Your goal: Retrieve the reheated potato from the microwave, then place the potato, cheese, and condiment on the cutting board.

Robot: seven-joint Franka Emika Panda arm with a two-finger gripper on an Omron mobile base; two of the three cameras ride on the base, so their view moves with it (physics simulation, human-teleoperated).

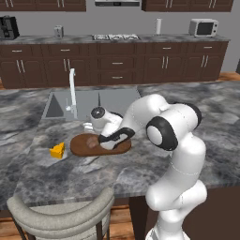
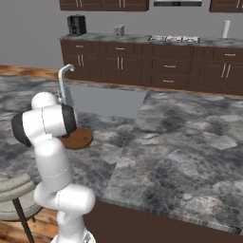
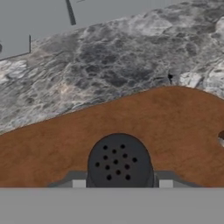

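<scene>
Above the cutting board (image 3: 144, 118), the gripper (image 3: 120, 183) pinched the condiment (image 3: 119, 162); the cheese (image 1: 57, 150) lay just beside the board.

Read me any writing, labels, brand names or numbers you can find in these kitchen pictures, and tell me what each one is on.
None: no readable text shows in any view.
The condiment shaker top shows shaker holes, no label.
The cutting board and the cheese are plain.
The countertop microwave and the coffee machine are too small and blurred to show any markings.
</scene>
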